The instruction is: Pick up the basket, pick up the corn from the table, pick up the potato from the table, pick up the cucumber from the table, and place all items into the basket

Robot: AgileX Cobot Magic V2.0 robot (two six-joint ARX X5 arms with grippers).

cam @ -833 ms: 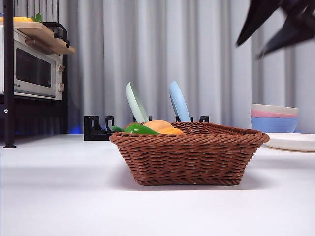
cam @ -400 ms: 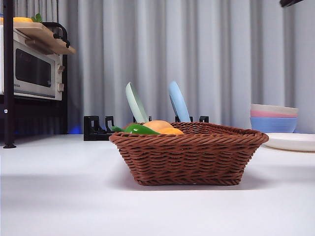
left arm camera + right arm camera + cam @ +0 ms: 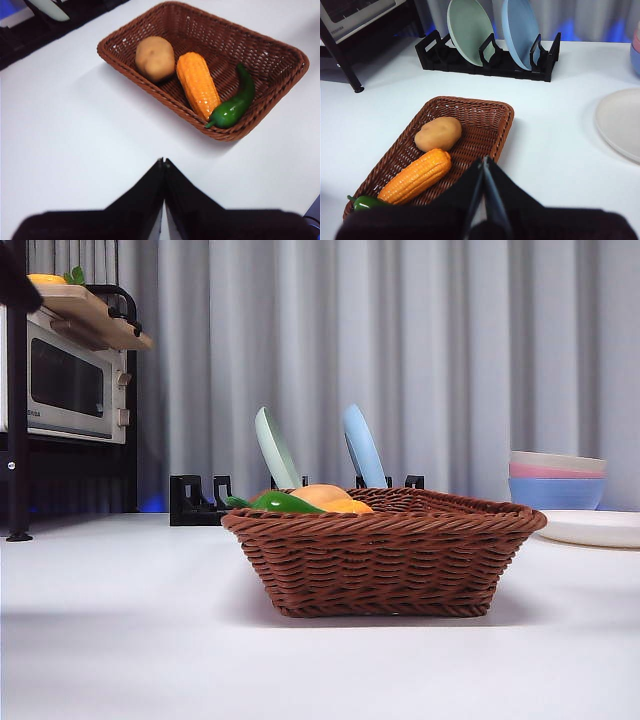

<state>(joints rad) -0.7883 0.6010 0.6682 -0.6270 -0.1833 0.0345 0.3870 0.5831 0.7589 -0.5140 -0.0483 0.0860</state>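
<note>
A: So, has the dark arm left the front view's top right corner?

B: Yes, gone; both arms hover clear. The left gripper and right gripper are pressed closed, holding nothing.

A: And the vegetables?

B: Potato, corn and green pepper-like cucumber lie side by side in the wicker basket, mid-table. The task looks finished.
</note>
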